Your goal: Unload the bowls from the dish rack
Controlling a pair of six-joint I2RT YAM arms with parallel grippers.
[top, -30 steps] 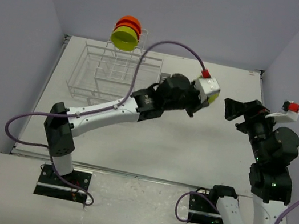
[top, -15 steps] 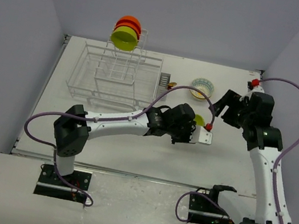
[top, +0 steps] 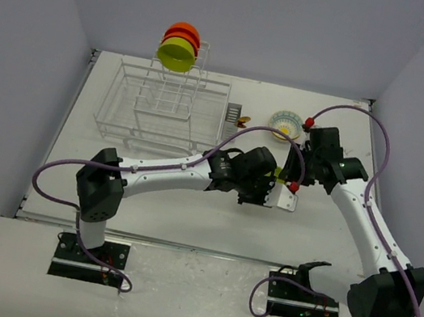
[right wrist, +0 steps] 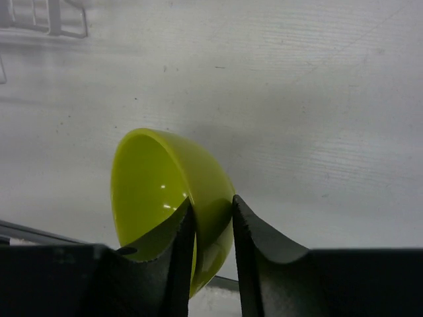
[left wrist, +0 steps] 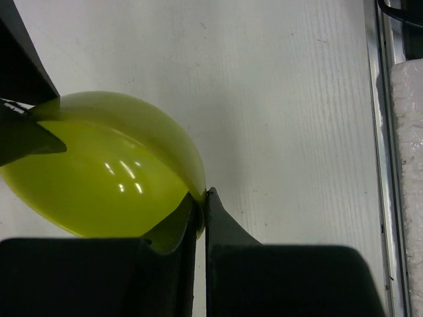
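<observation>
Shows a white wire dish rack (top: 160, 104) at far left of the table (top: 306, 232), orange and lime-green bowls (top: 179, 46) stacked on its upright tier. Places a flower-patterned bowl (top: 286, 124) just right of it. Pinches one tilted lime-green bowl (right wrist: 165, 191) mid-table: left gripper (left wrist: 200, 195) clamped on the rim, right gripper (right wrist: 210, 205) closing astride the wall.

Left arm (top: 165, 168) reaches from lower left to centre of top view. Left gripper (left wrist: 200, 193) pinched tight on rim of lime-green bowl (left wrist: 99, 178). Right arm (top: 365, 222) folds in from lower right. Right gripper (right wrist: 211, 201) fingers straddle the same rim, contact unclear.
</observation>
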